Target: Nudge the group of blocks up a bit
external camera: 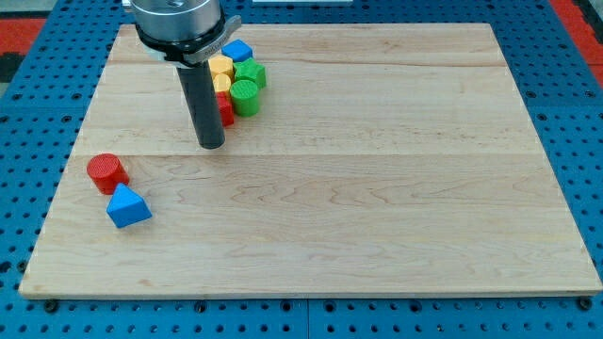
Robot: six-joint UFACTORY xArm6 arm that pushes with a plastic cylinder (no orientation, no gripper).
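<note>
A tight group of blocks sits near the view's top, left of centre: a blue block [237, 50] at the top, two yellow blocks [221, 72] below it, a green block [252, 73] to their right, a green cylinder [245, 96] lower down, and a red block [225, 109] at the group's bottom left. The rod partly hides the group's left side. My tip [211, 145] rests on the board just below and left of the red block, close to the group's lower edge.
A red cylinder [106, 172] and a blue triangular block [127, 206] lie apart at the view's lower left. The wooden board [377, 188] is surrounded by a blue perforated surface.
</note>
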